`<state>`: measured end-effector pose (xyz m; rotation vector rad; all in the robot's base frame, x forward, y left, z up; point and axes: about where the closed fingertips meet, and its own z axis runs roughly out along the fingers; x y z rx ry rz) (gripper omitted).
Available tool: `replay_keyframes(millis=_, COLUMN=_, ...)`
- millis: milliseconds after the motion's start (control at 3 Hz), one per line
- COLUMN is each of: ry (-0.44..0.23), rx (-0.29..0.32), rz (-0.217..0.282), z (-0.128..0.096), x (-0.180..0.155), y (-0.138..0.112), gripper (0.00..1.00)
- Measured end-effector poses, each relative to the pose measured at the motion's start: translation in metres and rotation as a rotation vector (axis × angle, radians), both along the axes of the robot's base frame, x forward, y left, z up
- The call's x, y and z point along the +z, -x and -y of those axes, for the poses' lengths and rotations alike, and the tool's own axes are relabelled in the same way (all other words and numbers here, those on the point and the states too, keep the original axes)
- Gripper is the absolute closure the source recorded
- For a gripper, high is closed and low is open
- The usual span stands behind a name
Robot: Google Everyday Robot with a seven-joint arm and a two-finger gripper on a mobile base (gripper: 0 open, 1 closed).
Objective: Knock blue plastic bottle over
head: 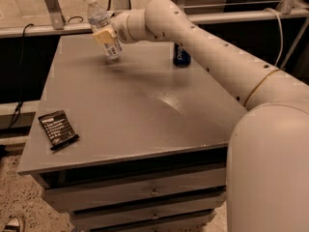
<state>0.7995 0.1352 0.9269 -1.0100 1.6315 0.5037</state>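
Bottle (pixel 99 19) tilted left | tool (pixel 107 35) against its middle | tool grip: cannot tell

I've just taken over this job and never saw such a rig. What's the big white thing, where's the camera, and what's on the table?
The big white shape is the robot's single arm, reaching from lower right across a grey table with drawers beneath. There is one camera view, looking down from beside the robot's body; its mount isn't known. The arm ends in the hand, at the table's far left, against the blue plastic bottle, which is tilted, white cap leaning left. Whether the hand grips it, I cannot tell. A dark blue can stands behind the arm; a flat dark packet lies near the front left corner.
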Motion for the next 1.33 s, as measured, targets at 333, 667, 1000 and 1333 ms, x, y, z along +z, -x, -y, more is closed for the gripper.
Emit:
replay_keyframes(millis=333, ry=0.012, rx=0.004, rz=0.052, z=0.012, x=0.019, y=0.008, gripper=0.88)
replay_keyframes(millis=667, ry=0.061, rx=0.053, rz=0.104, z=0.021, x=0.053, y=0.028, gripper=1.0)
replay_keyframes(millis=1000, ry=0.147, rx=0.139, rz=0.087, z=0.028, x=0.068, y=0.053, gripper=1.0)
replay_keyframes(millis=1333, ry=0.285, rx=0.217, rz=0.03, z=0.038, x=0.058, y=0.083, gripper=1.0)
